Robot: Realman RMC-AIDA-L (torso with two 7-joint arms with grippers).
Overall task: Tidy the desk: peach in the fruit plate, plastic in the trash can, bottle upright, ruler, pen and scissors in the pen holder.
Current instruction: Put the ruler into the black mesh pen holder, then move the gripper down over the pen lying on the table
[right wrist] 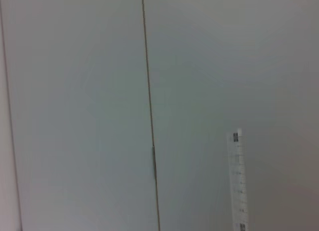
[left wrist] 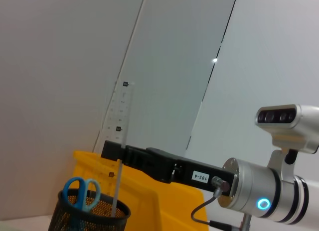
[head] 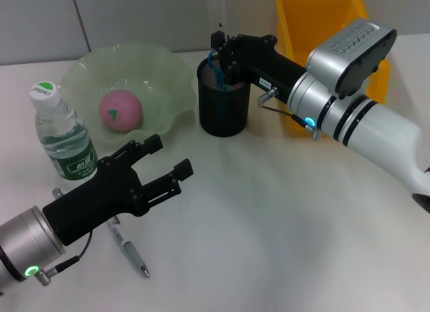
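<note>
Plainly in the ruler step. At 12 o'clock on the desk (head: 269,211), right gripper (head: 225,46) poised over the black mesh pen holder (head: 222,103), jaws pinching the clear ruler (left wrist: 119,116) partway up, upright, lower end down inside the holder beside the blue-handled scissors (left wrist: 82,190). Judging by that, only a release needed there: spread the jaws, let the ruler settle against the rim, then lift straight up so as not to drag it out or tip the holder. Elsewhere, mostly done: pink peach (head: 121,110) lying in the pale green fruit plate (head: 168,70) at 10 o'clock; bottle (head: 64,134) upright at 9 o'clock, just beside the plate; yellow trash can (head: 316,23) at 1 o'clock, inside hidden, so cannot tell about the plastic. Left to do: pen (head: 132,250) flat on the desk at 7 o'clock, partly under the left gripper (head: 171,155), hovering above it with jaws spread wide and holding nothing. Next after the release, probably: lower the left gripper onto the pen barrel, turn the jaws across it, pinch near the middle, carry toward 12 o'clock after clearing the right arm. Some risk of crowding over the holder with both arms there, and of nudging the bottle, close by the left arm.
</note>
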